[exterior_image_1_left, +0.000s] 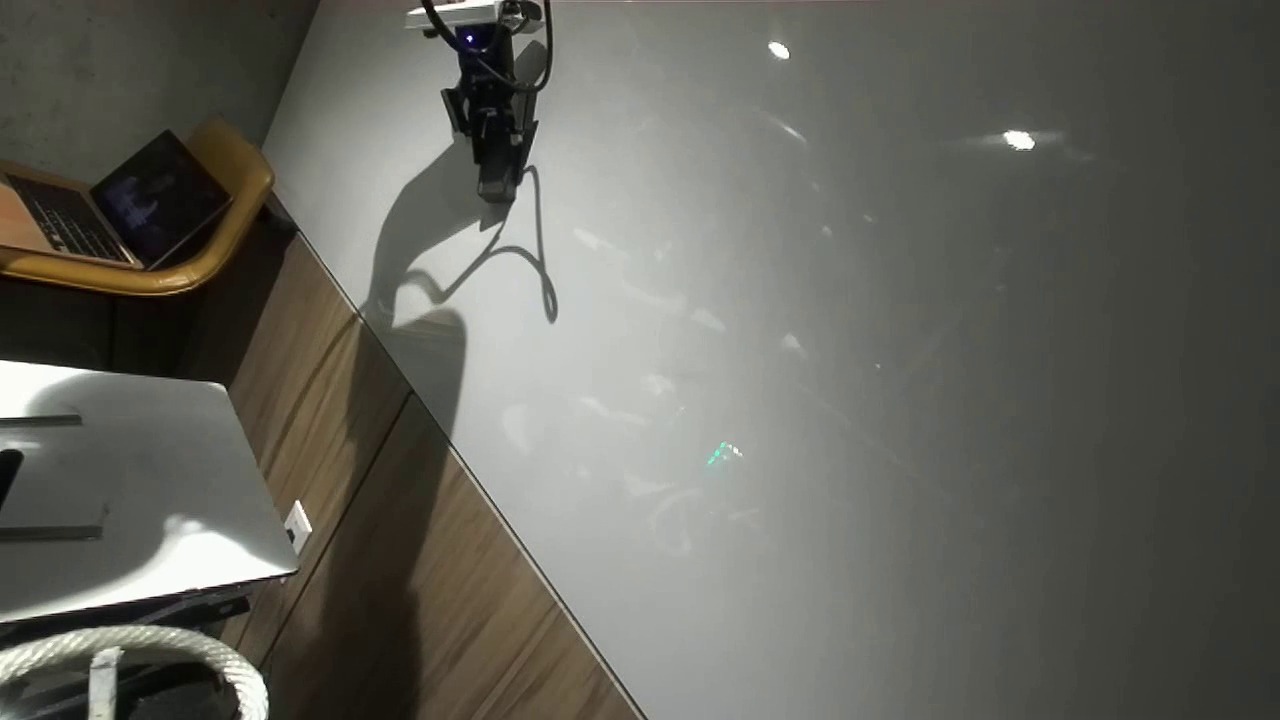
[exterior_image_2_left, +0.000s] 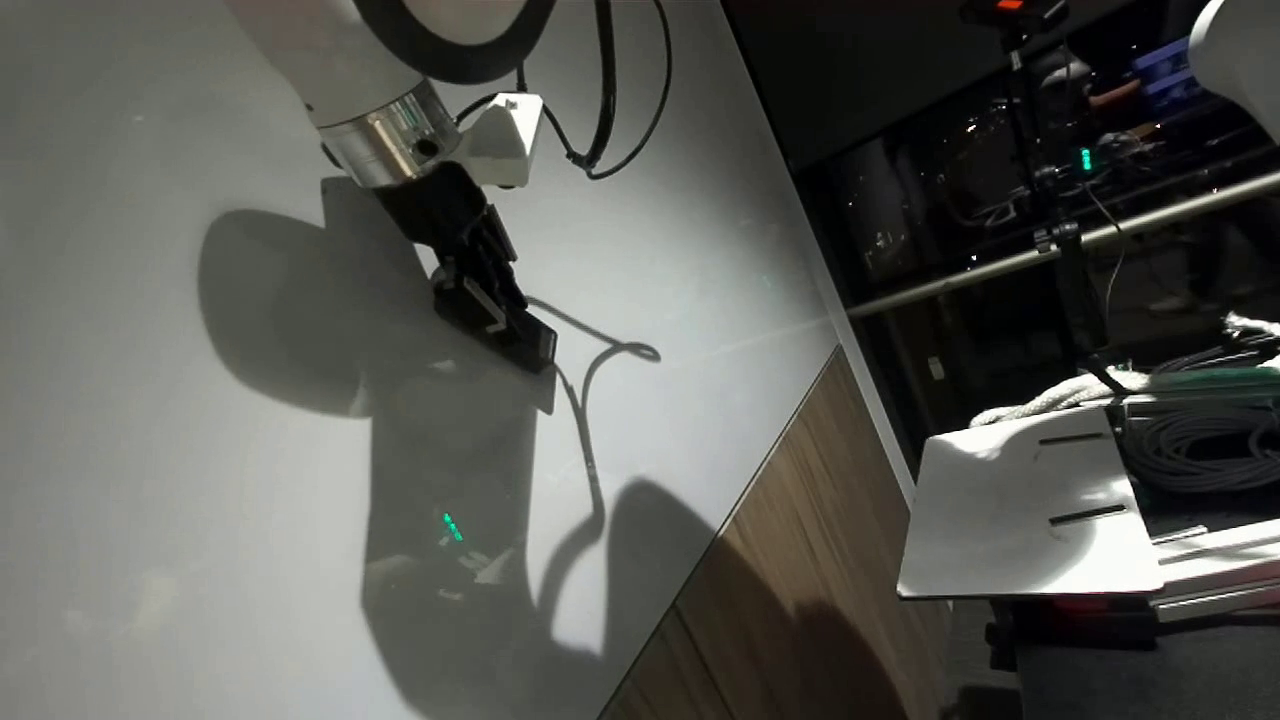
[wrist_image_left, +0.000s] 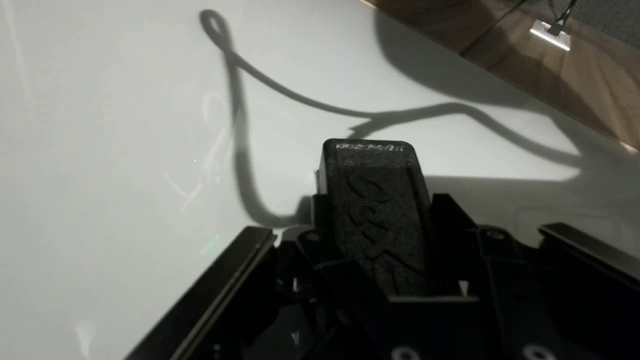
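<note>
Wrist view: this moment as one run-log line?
tool: closed on dark grooved rectangular block | nearest surface: glossy white board | block-board contact: unclear

Both tilted exterior views share the white surface (exterior_image_1_left: 850, 400), closest in the wrist view.

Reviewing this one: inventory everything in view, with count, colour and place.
block: one, dark, middle of the wrist view
glossy surface: one, white, behind the block
wood panels: at least two, brown, along that surface
outlet: one, white, on the wood
chair: one, tan, in an exterior view
laptop: one, dark screen, open on the chair
slotted plate: one, pale, in both exterior views
rope: one, white, beside the plate
coiled cable: one, grey, beside the plate
background clutter: too dark to count
gripper: one, black, closed around the block
arm: one, white, leading to the gripper
cables: several, black, along the arm
</note>
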